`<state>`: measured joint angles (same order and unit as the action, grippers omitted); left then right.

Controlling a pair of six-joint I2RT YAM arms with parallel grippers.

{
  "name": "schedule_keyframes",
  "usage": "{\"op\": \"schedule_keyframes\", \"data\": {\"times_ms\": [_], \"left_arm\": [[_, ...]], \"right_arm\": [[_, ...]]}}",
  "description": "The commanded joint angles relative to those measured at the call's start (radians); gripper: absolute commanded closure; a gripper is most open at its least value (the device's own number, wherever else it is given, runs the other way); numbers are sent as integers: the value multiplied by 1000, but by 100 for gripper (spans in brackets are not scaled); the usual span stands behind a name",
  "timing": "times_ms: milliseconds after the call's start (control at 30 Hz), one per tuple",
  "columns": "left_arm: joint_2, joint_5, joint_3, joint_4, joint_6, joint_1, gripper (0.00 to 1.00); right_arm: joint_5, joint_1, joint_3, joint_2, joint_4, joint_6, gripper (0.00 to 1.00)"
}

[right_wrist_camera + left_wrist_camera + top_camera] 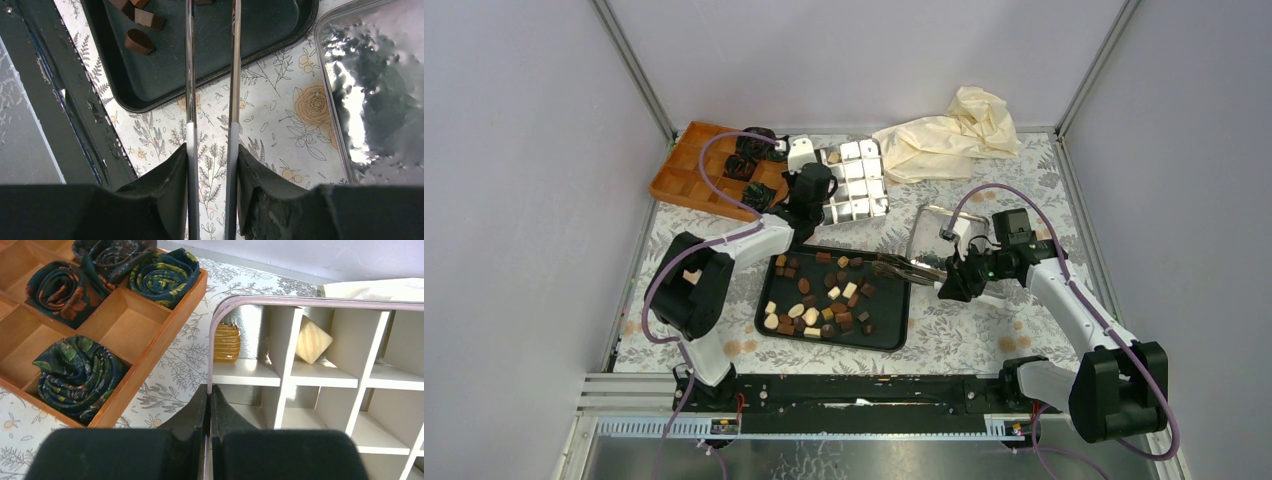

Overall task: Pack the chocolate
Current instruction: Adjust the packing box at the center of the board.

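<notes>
Tongs (189, 75) gripped by the right end effector (210, 155) point at chocolate (810, 316) at nine o'clock; left end effector (209, 400) pinches the rim of the box (280, 375), moving it.

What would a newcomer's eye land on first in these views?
The black rectangular tray at the table's centre, scattered with small brown and cream chocolate pieces, stands out first. The right hand grips long metal tongs that reach over that tray's right edge. Behind the tray, the left hand pinches the rim of the white partitioned box, beside an orange wooden tray holding dark rolled-up floral fabric.
</notes>
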<state>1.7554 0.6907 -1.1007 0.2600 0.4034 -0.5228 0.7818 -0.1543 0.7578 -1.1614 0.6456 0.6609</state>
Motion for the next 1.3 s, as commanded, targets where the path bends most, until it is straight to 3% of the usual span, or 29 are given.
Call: {"op": "schedule_keyframes", "data": {"times_ms": [0, 233, 667, 1033, 1267], "left_arm": [[8, -36, -16, 163, -87, -5, 100], [14, -111, -17, 192, -153, -4, 100], [62, -245, -75, 134, -116, -3, 100], [70, -230, -83, 107, -80, -3, 100], [119, -210, -165, -60, -9, -2, 100]], "right_arm": [[63, 10, 12, 33, 3, 22, 94], [67, 15, 12, 38, 5, 26, 94], [74, 24, 15, 49, 9, 34, 94], [84, 34, 17, 55, 14, 37, 94], [90, 35, 18, 52, 16, 38, 94]]}}
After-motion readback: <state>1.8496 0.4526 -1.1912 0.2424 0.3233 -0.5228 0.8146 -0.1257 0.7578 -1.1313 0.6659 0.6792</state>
